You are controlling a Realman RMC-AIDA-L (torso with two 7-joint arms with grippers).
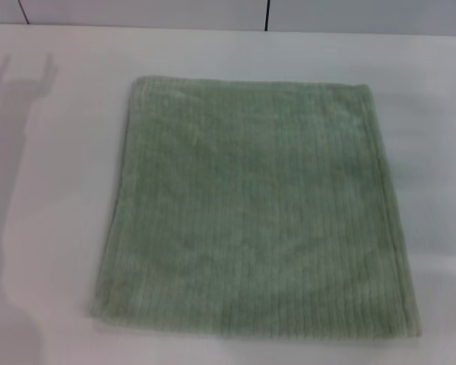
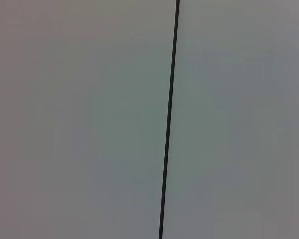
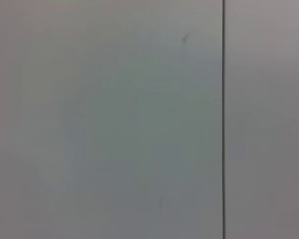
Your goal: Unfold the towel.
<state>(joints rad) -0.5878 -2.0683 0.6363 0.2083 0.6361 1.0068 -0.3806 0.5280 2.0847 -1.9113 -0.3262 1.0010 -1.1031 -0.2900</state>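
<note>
Towel (image 1: 254,209) flat and square on the table (image 1: 53,228), right gripper not in sight.
Neither arm appears nearer; wrist views show only blank panels, with the left gripper open, but the right's finger state cannot be told.

Head view down over the towel (image 1: 254,220) on the table (image 1: 53,228); both wrist views facing seamed pale panels (image 2: 79,119).

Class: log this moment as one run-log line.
towel: flat on table | left gripper: open | right gripper: not in view
</note>
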